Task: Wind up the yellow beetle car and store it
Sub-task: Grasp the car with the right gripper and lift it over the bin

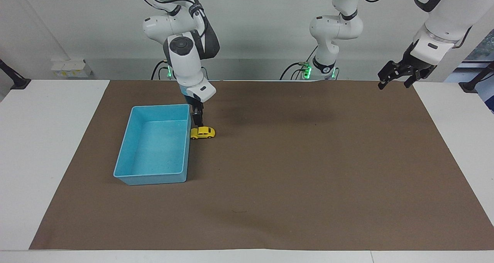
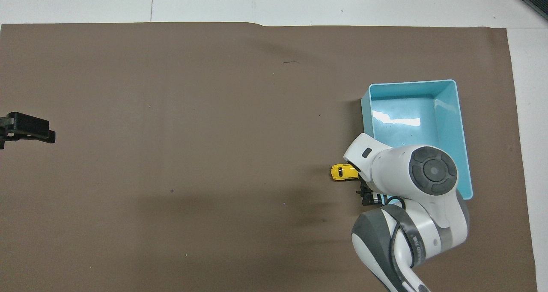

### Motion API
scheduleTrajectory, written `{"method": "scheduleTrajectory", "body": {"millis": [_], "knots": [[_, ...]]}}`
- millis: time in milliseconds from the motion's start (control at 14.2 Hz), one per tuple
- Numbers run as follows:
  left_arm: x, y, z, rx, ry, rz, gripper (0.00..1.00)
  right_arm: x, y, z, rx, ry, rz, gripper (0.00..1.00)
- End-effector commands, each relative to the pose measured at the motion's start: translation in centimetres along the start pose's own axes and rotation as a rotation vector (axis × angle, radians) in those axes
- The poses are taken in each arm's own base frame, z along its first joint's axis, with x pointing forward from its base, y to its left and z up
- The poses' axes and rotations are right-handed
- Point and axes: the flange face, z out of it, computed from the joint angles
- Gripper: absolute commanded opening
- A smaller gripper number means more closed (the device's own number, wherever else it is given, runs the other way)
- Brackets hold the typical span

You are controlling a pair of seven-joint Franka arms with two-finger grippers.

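White desk under a brown mat (image 1: 293,186), w/ a pale wall at the robots' end. From my station I note, going across the facing view:

Blue bin (image 1: 127,155) sits on the mat toward the right arm's end of the desk, nothing in it.

Right gripper (image 1: 198,122) hangs directly over the yellow beetle car (image 1: 202,132), tips well above its roof at the bin-side end; no contact. Fingers spread, nothing grasped.

Car stands on its wheels on the mat, touching or just beside the bin's wall, near the bin corner closest to the robots. Overhead view: right arm covers part of the car (image 2: 343,172).

Left gripper (image 1: 393,79) is up over the mat's edge at the left arm's end, near the robots' side; fingers apart, nothing in them. That arm waits.
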Motion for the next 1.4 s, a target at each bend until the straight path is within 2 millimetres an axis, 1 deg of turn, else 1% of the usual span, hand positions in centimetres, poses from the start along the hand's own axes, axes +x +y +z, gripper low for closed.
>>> {"method": "scheduleTrajectory", "body": {"millis": [0, 211, 351, 421, 491, 561, 632, 702, 772, 842, 982, 1123, 1333], "knots": [[-0.5, -0.4, 0.1, -0.006, 0.014, 0.004, 1.00, -0.8, -0.3, 2.0, -0.013, -0.022, -0.052, 1.00], [-0.5, -0.4, 0.1, -0.006, 0.014, 0.005, 1.00, -1.3, 0.7, 4.3, -0.042, -0.021, -0.070, 1.00], [-0.5, -0.4, 0.1, -0.006, 0.014, 0.005, 1.00, -1.2, 1.3, 6.0, -0.058, -0.017, -0.071, 1.00], [-0.5, -0.4, 0.1, -0.006, 0.014, 0.005, 1.00, -1.1, 1.5, 6.9, -0.066, -0.015, -0.072, 0.97], [-0.5, -0.4, 0.1, -0.006, 0.014, 0.004, 1.00, -1.1, 1.5, 7.6, -0.066, -0.015, -0.075, 0.86], [-0.5, -0.4, 0.1, -0.006, 0.014, 0.005, 1.00, -1.1, 1.6, 7.8, -0.066, -0.015, -0.078, 0.71], [-0.5, -0.4, 0.1, -0.006, 0.014, 0.004, 1.00, -0.6, 1.5, 7.7, -0.064, -0.015, -0.098, 0.50], [-0.5, -0.4, 0.1, -0.006, 0.014, 0.005, 1.00, -0.5, 1.5, 7.6, -0.061, -0.017, -0.110, 0.13], [-0.5, -0.4, 0.1, -0.006, 0.014, 0.005, 1.00, -0.4, 1.6, 7.5, -0.061, -0.017, -0.113, 0.00], [-0.5, -0.4, 0.1, -0.006, 0.014, 0.004, 1.00, -0.2, 2.0, 7.2, -0.067, -0.015, -0.111, 0.00], [-0.5, -0.4, 0.1, -0.006, 0.014, 0.005, 1.00, 1.9, 3.1, 6.3, -0.070, -0.014, -0.144, 0.00], [-0.5, -0.4, 0.1, -0.006, 0.014, 0.005, 1.00, 2.8, 4.5, 4.1, -0.067, -0.012, -0.136, 0.00], [-0.5, -0.4, 0.1, -0.006, 0.014, 0.005, 1.00, 3.7, 6.5, 0.0, -0.037, -0.007, -0.120, 0.00]]}}
